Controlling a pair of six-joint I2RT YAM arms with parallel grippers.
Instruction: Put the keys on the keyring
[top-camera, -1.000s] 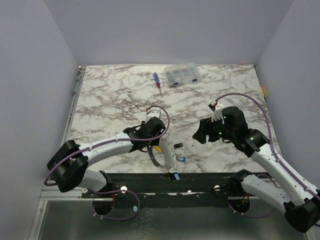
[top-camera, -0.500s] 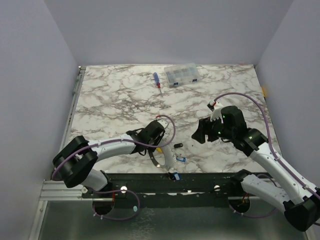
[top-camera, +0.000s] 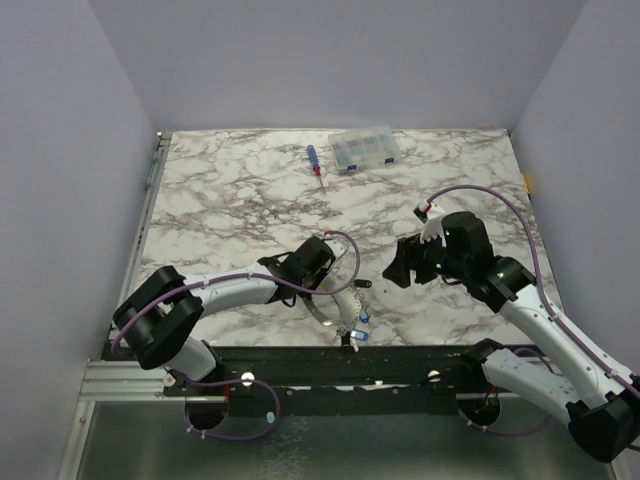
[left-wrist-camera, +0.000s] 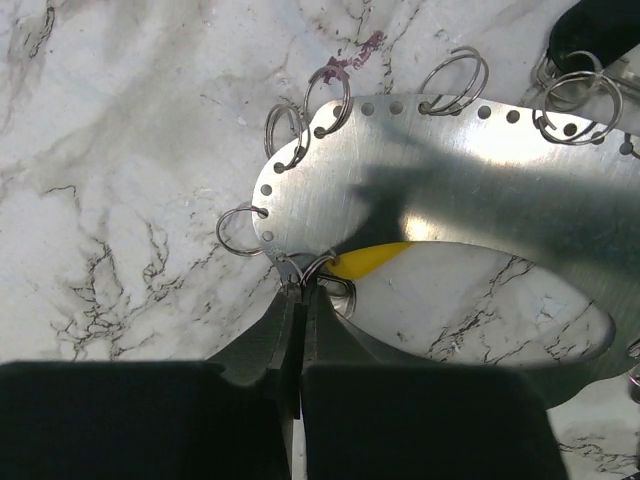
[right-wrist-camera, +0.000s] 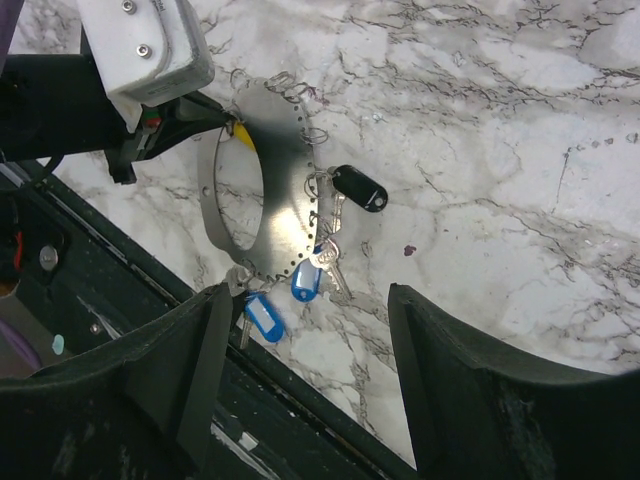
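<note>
From above, my left gripper (top-camera: 324, 286) presses against the keyring (top-camera: 334, 310), which lies just ahead of its tip. My right gripper (top-camera: 398, 272) hangs apart on the hoop's far side. At my left wrist the jaws are shut, seemingly pinching a split ring (left-wrist-camera: 318, 268) on the keyring's rim. The yellow key (left-wrist-camera: 365, 260) sits just past my fingertips — so thin a pinch could slip, or a pull could drag the whole hoop. At my right wrist the jaws stand wide and empty, the black key (right-wrist-camera: 360, 188) and blue keys (right-wrist-camera: 305, 282) below them — a careless descent could scatter them.
</note>
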